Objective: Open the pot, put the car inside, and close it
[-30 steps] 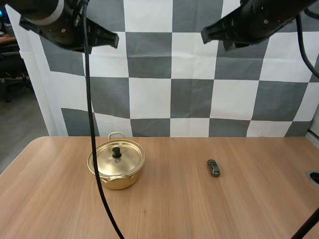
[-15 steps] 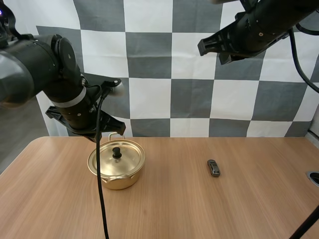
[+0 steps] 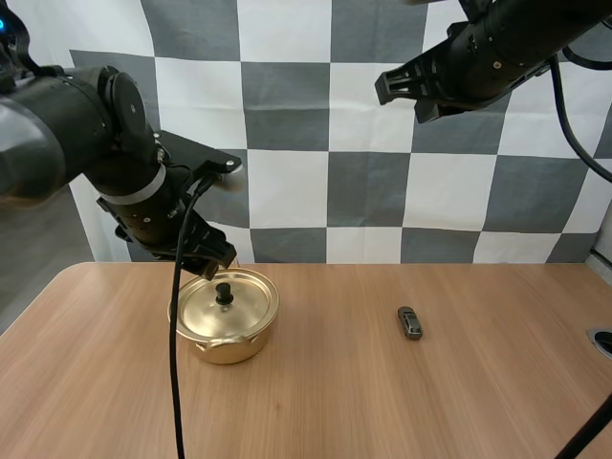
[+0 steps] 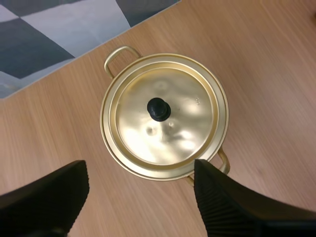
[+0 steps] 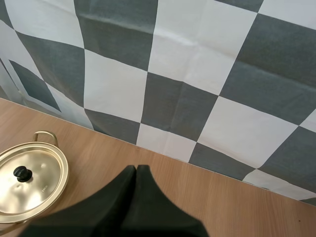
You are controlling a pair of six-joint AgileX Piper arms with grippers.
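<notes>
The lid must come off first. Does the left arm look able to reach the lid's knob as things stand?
Probably yes. The left claw hangs open over the lid, with the knob bare below it. Nothing lies between them, so a short drop should do.

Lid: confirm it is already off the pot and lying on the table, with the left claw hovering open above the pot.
Wrong on the lid: it sits on the pot, as the left wrist view shows. The left claw does hover open above the pot.
</notes>
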